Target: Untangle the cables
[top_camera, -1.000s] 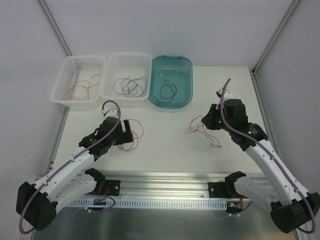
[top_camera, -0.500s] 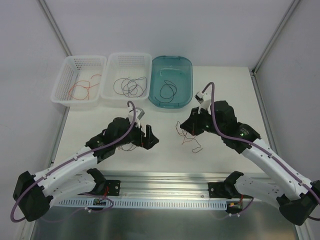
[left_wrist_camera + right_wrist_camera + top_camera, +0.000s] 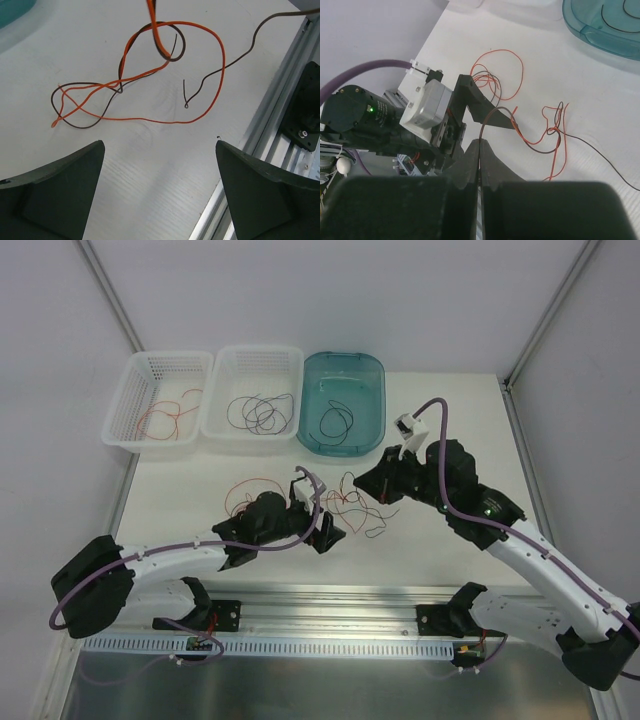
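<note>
A tangle of thin red-orange and black cables [image 3: 352, 498] lies at the table's middle. My right gripper [image 3: 370, 483] is shut on one dark cable [image 3: 487, 120], which arcs up from its closed jaws [image 3: 480, 144] and runs into the tangle [image 3: 555, 131]. My left gripper [image 3: 330, 530] hovers just left of the tangle, open wide with nothing between its fingers. The left wrist view has the gripper [image 3: 159, 145] over bare table, with the cables [image 3: 121, 82] a short way ahead. A separate red cable loop [image 3: 250, 488] lies behind the left arm.
Three containers stand along the back: a white basket [image 3: 128, 390] holding red cables, a white basket [image 3: 225, 370] holding black cables, and a teal bin [image 3: 372, 390] with one black cable. A metal rail [image 3: 330, 600] runs along the near edge.
The left arm swung right to the table's middle and its jaws opened wide. The right gripper, still shut, moved left and dragged the tangle toward the centre.
</note>
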Controlling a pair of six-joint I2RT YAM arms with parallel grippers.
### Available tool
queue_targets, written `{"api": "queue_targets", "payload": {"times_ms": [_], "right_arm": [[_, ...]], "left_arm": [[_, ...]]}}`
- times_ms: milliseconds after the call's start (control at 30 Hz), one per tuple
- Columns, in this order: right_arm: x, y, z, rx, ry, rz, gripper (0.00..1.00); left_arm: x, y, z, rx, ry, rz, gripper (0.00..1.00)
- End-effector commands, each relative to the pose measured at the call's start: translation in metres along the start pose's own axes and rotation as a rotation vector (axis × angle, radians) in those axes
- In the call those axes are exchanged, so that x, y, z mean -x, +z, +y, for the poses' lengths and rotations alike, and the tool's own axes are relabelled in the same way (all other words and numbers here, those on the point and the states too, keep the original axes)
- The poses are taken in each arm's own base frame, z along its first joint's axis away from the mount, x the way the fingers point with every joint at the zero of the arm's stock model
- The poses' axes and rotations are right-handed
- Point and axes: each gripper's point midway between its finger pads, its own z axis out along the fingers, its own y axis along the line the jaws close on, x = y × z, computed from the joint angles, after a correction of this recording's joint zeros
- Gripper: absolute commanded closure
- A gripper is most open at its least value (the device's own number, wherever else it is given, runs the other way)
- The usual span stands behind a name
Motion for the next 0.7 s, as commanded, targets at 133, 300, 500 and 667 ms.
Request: {"api": "queue_targets", "payload": {"times_ms": [133,300,500,667], "right_arm": [[0.029,-0.002,0.014,0.014,0.029,-0.111,0.99],[0.03,0.002,0.012,-0.004,0.05,-0.127,0.99],[0.028,0.007,0.013,-0.01,0.075,-0.13,0.99],[0.025,0.01,0.018,0.0,0.08,-0.124,0.99]], "left_arm": [[0.037,0.014,-0.022,-0.023,0.051,-0.182,0.09],[0.036,0.011,-0.023,0.057,0.014,-0.253,0.11],[0.035,0.024,-0.033,0.073,0.041,-0.274,0.15],[0.042,0.037,-0.028,0.11,0.057,-0.306,0.23]]}}
